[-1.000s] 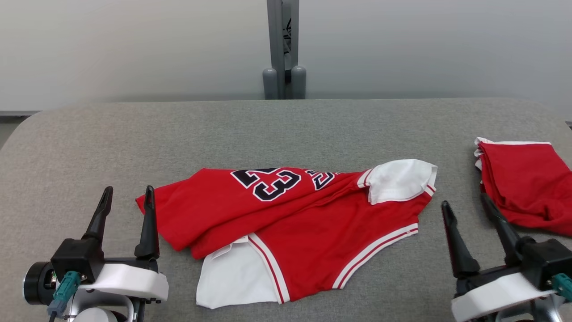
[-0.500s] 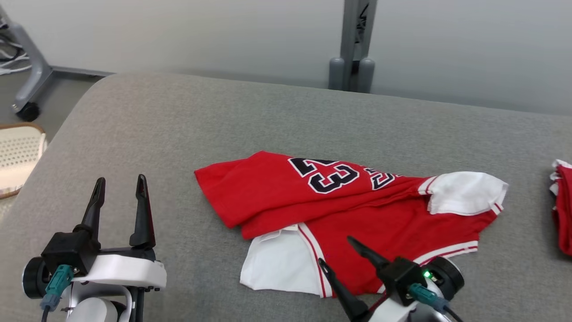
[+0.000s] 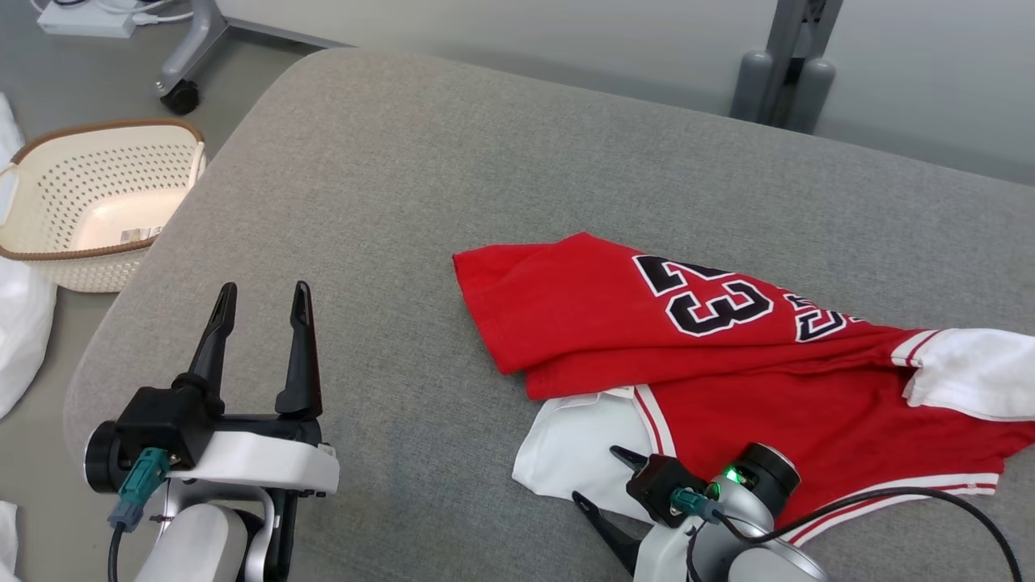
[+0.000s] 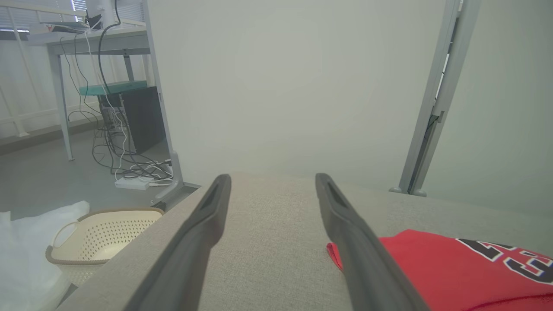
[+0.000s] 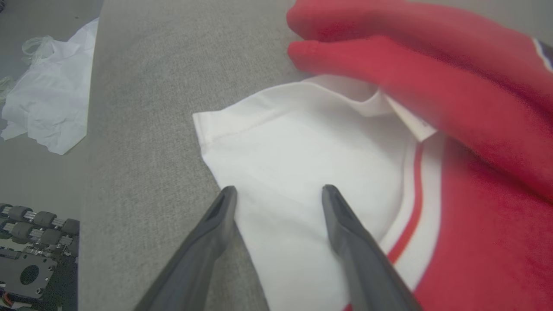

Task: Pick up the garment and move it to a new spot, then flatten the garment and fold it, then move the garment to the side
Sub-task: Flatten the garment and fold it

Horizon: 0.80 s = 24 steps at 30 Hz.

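Head view: the left gripper (image 3: 265, 286), its jaws apart, stands over the counter (image 3: 420, 202), with the red garment (image 3: 728, 380) to its right. The right gripper (image 3: 596, 472), also apart, points at the white sleeve (image 3: 566, 453).

Left wrist view: the garment (image 4: 432, 268) lies to the right of the gripper.

Right wrist view: the sleeve (image 5: 311, 138) lies just ahead of the gripper.

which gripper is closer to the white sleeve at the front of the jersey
Right. The right gripper hangs open at the white sleeve, straddling its edge. The left gripper, also open, is over bare table off to the left of the jersey, apart from it.
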{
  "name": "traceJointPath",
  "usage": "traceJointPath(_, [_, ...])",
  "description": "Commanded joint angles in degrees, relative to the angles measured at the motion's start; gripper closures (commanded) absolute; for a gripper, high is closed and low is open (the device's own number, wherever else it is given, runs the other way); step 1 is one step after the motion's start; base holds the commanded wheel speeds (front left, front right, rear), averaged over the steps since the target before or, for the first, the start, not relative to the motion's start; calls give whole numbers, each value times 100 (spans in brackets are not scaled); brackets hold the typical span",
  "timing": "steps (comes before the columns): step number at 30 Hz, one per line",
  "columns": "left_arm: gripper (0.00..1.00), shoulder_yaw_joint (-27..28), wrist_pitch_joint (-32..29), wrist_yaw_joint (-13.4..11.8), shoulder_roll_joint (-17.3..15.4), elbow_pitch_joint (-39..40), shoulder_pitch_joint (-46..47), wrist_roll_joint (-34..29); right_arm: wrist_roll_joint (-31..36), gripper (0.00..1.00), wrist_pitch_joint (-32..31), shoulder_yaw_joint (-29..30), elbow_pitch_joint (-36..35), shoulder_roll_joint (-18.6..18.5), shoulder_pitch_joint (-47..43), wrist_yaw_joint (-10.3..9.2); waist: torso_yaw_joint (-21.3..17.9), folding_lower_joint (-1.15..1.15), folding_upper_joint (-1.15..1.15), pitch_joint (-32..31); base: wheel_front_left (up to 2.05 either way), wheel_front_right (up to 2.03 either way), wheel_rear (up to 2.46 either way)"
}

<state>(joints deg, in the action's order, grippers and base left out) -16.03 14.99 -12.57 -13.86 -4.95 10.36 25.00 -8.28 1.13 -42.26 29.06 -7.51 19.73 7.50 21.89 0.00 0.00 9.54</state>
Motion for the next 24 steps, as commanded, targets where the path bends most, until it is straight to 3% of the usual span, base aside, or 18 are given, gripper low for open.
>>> traceJointPath(1, [0, 31, 28, 49, 15, -31, 95, -61, 34, 0, 79, -99, 196, -33, 157, 0, 138, 0, 0, 109, 0, 0, 0])
traceJointPath(8, [0, 148, 29, 193, 142, -132, 66, -252, 139, 0, -273, -728, 1475, 27, 584, -4, 162, 0, 0, 118, 0, 0, 0])
traceJointPath(9, [0, 170, 29, 209, 161, -143, 64, -275, 91, 54, -248, -769, 1584, 53, 653, -2, 146, 0, 0, 118, 0, 0, 0])
traceJointPath(10, [0, 175, 29, 241, 177, -159, 62, -306, 44, 87, -291, -801, 1717, 77, 713, -2, 126, 0, 0, 114, 0, 0, 0])
traceJointPath(11, [0, 195, 29, 285, 199, -189, 73, -338, -122, 100, -238, -812, 1848, 139, 776, -7, 80, 0, 0, 105, 0, 0, 0])
traceJointPath(17, [0, 320, 30, 348, 223, -218, 37, -434, -732, 100, 215, -714, 1424, 289, 896, -7, -178, 0, 0, 76, 0, 0, 0])
traceJointPath(24, [0, 478, 24, 381, 187, -175, -77, -500, -1628, 100, 266, -110, 147, 79, 706, 0, -672, 0, 0, 39, 0, 0, 0])
